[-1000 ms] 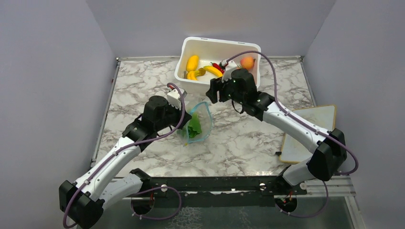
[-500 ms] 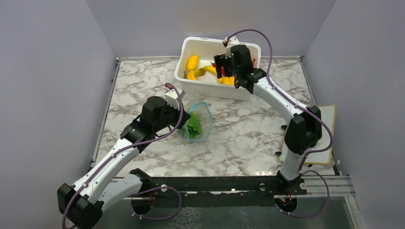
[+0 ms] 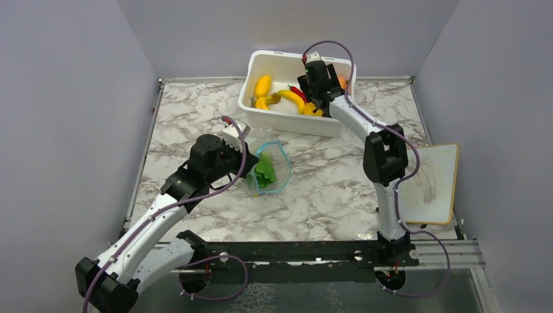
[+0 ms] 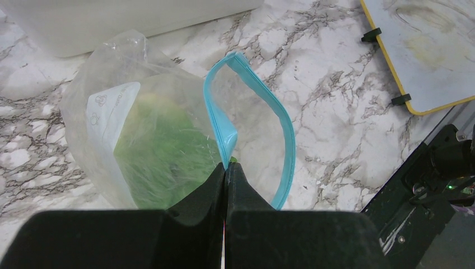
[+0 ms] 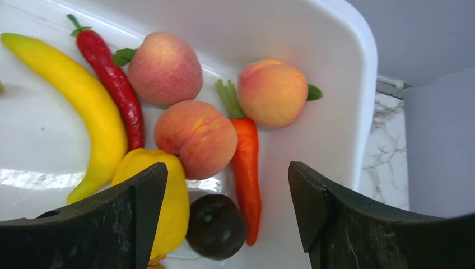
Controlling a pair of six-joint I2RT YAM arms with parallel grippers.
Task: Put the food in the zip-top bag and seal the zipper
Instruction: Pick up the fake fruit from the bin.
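The clear zip-top bag (image 4: 106,106) lies on the marble table with a green lettuce (image 4: 162,151) inside and its mouth held wide. My left gripper (image 4: 226,166) is shut on the near side of the light-blue zipper (image 4: 285,129). From above, the bag (image 3: 272,171) lies just right of the left gripper (image 3: 251,166). My right gripper (image 5: 227,174) hangs open over the white tub (image 5: 336,84), empty. Below it lie three peaches (image 5: 195,137), a carrot (image 5: 246,168), a red chili (image 5: 112,84), a banana (image 5: 84,106), a yellow pepper (image 5: 162,196) and a dark round fruit (image 5: 215,224).
The tub (image 3: 261,65) stands at the back of the table against the grey wall. A yellow-edged whiteboard (image 3: 433,182) lies at the right edge. A black rail (image 3: 293,251) runs along the near edge. Grey walls close in left and right.
The right arm swung from beside the bag back over the tub and stretched out, its jaws opening wider. The left gripper kept its hold on the zipper, barely shifting.
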